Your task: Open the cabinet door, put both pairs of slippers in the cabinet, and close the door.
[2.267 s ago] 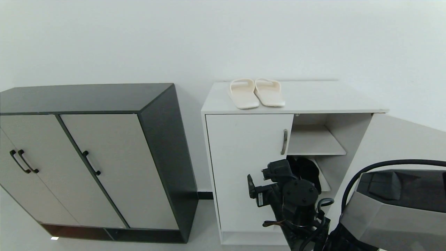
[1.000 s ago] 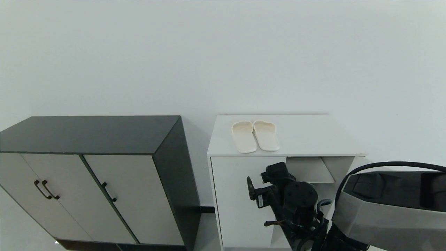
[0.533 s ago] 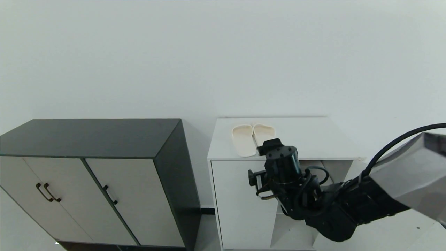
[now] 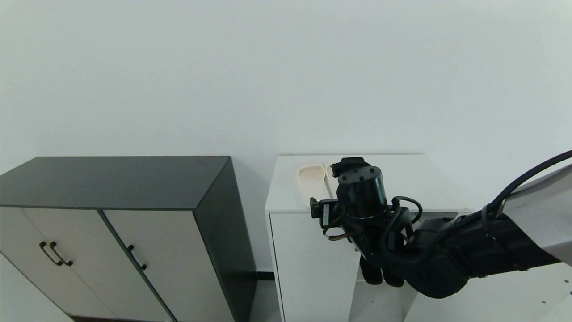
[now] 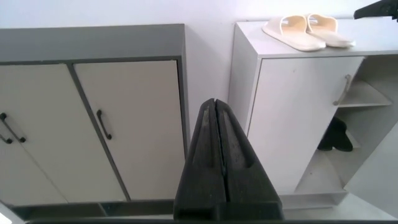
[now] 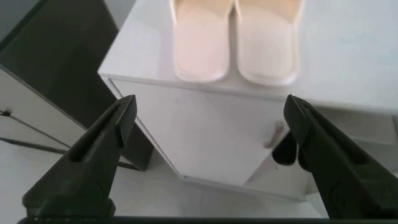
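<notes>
Right end effector [image 6: 209, 104] spread wide, near cream slippers [image 6: 200, 43] atop white cabinet [image 6: 205, 140].

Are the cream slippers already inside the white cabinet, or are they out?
Out. The cream slippers lie side by side on top of the white cabinet; the right gripper is open, holding nothing.
</notes>
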{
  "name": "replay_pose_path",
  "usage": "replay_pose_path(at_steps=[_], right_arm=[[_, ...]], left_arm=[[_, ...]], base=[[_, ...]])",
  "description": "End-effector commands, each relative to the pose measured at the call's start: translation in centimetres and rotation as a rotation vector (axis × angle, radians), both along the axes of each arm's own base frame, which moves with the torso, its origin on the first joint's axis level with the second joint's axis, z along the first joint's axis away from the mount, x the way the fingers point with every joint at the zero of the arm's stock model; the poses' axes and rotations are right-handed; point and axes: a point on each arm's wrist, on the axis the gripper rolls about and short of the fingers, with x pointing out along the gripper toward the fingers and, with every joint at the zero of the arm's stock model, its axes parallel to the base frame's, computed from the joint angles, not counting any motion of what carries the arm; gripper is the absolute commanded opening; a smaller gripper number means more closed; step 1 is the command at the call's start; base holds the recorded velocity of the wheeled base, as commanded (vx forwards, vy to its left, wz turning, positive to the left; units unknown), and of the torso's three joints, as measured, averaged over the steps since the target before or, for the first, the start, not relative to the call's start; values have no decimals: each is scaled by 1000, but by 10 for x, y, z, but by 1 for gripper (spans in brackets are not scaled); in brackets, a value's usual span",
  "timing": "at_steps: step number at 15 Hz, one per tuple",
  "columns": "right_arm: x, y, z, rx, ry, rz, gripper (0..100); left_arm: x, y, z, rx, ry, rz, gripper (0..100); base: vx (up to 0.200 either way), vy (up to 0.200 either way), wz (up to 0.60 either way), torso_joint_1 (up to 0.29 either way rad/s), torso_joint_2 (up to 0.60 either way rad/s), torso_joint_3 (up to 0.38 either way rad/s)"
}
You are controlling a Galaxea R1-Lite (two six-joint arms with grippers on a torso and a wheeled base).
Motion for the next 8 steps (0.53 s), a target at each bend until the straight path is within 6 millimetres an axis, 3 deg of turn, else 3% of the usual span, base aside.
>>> replay_pose_path(at_steps=[1,4,7,8], right_arm=[[0,0,-3,-5,5,-2,100],[3,3,-13,-10,9,-2,100],[8,4,-39,-22,10,-5,100],[10,2,-43,-24,0,-7,100]], left_arm=[[0,0,0,0,1,0,0],[0,0,0,0,1,0,0],[0,0,0,-3,1,0,0],[0,0,0,-5,1,1,0]], base=[[200,0,0,12,2,2],[200,0,0,7,4,1],[200,0,0,2,4,4],[0,0,0,0,0,0]])
